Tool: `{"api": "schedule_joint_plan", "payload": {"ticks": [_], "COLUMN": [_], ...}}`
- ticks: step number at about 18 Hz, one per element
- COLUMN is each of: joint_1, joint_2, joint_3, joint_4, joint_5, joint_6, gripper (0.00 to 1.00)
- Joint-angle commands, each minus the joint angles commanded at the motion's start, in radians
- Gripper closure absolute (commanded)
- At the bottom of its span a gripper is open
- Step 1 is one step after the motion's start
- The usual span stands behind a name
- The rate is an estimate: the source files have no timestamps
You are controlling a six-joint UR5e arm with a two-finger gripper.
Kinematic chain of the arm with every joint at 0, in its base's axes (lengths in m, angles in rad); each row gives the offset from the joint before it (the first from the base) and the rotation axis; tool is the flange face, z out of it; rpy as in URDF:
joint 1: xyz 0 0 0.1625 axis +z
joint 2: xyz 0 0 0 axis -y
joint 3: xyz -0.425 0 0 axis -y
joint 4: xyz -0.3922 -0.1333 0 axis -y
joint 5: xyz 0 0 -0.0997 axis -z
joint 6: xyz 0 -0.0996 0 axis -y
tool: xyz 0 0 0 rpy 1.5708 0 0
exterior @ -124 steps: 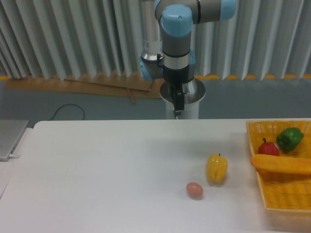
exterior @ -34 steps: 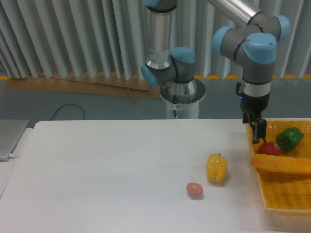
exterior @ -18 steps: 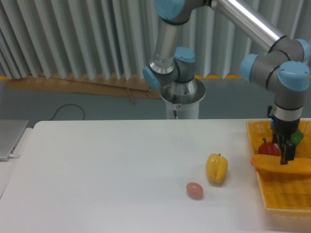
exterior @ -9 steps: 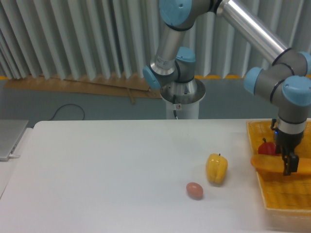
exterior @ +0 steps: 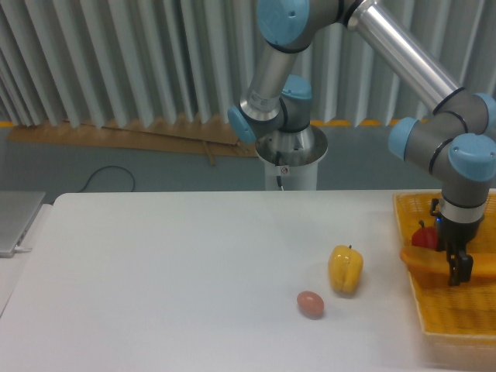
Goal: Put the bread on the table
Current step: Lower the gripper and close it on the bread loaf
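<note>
The bread (exterior: pixel 423 261) is a long orange-tan loaf lying across the yellow woven basket (exterior: pixel 411 203) at the right edge. My gripper (exterior: pixel 459 273) points straight down onto the middle of the loaf, with its dark fingers (exterior: pixel 453 271) down over it. The gripper is seen edge-on, so the gap between the jaws does not show. The loaf still rests in the basket. The white table (exterior: pixel 194 271) spreads to the left of the basket.
A yellow bell pepper (exterior: pixel 345 269) and a small pinkish-brown egg (exterior: pixel 310 304) sit on the table left of the basket. A red pepper (exterior: pixel 423 235) lies in the basket behind the loaf. A grey flat device (exterior: pixel 15 221) sits at the table's left edge.
My gripper swung from the table's back middle over to the basket, then came down past the red pepper onto the bread. The bread has not moved.
</note>
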Motion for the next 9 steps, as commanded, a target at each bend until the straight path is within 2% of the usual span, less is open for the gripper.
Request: {"api": "schedule_joint_plan", "payload": {"ticks": [5, 9], "joint_1": [-0.001, -0.001], "joint_2": [0.021, 0.02], "joint_3": [-0.084, -0.069], "joint_4": [0.005, 0.0], "joint_5": [0.0, 0.003], "joint_6": [-0.002, 0.002], "gripper": [0.0, 0.0]}}
